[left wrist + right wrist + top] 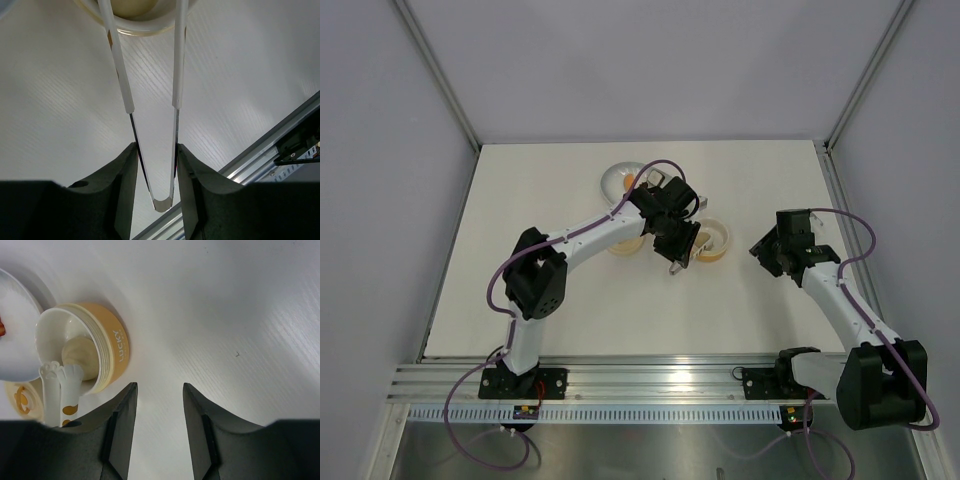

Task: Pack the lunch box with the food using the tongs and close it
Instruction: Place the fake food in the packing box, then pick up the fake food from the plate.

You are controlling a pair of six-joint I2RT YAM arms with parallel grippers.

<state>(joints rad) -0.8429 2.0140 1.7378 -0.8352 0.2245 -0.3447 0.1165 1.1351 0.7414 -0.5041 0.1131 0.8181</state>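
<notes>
The lunch box [102,347] is a pale-yellow round tub lying open on the white table, seen also from above [715,243] and at the top of the left wrist view [145,22]. A pale beige round piece of food [80,351] lies inside it. My left gripper [156,146] is shut on the tongs [176,75] near their bend. The tongs' white tips [62,377] reach into the tub. More food, an orange piece [628,181], lies in the white dish [615,176]. The lid [20,401] with its orange mark lies flat beside the tub. My right gripper [159,386] is open and empty, to the right of the tub.
The left arm [590,235] stretches across the middle of the table and covers part of the lid [623,246]. A reddish piece [1,329] shows well inside the dish. An aluminium rail [650,380] runs along the near edge.
</notes>
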